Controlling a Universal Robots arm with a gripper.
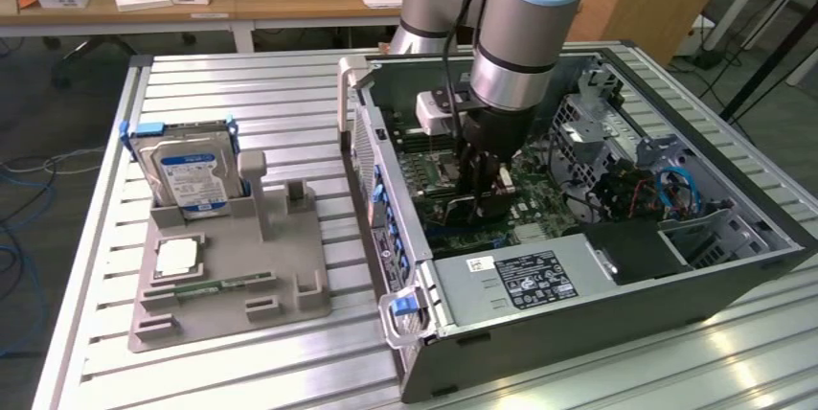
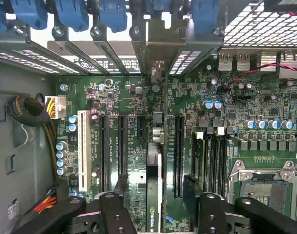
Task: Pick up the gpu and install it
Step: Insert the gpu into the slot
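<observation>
The gpu [image 2: 155, 195] stands on edge in a slot of the green motherboard [image 2: 133, 161], a thin black card with its silver bracket [image 2: 157, 44] against the case's rear wall. My gripper [image 2: 157, 187] straddles it. Its black fingers [image 2: 121, 187] stand on either side of the card with a gap to each face, so it is open and holds nothing. In the exterior view the gripper [image 1: 486, 201] reaches straight down into the open computer case [image 1: 383, 238], over the motherboard's middle.
On the exterior view's left, a grey fixture tray [image 1: 275, 300] holds a hard drive [image 1: 192, 169], a square chip [image 1: 176, 257] and a memory stick [image 1: 220, 285]. Inside the case are the power supply [image 1: 537, 278], drive cages [image 1: 595, 127], cable bundle [image 2: 26, 109] and CPU socket [image 2: 265, 187].
</observation>
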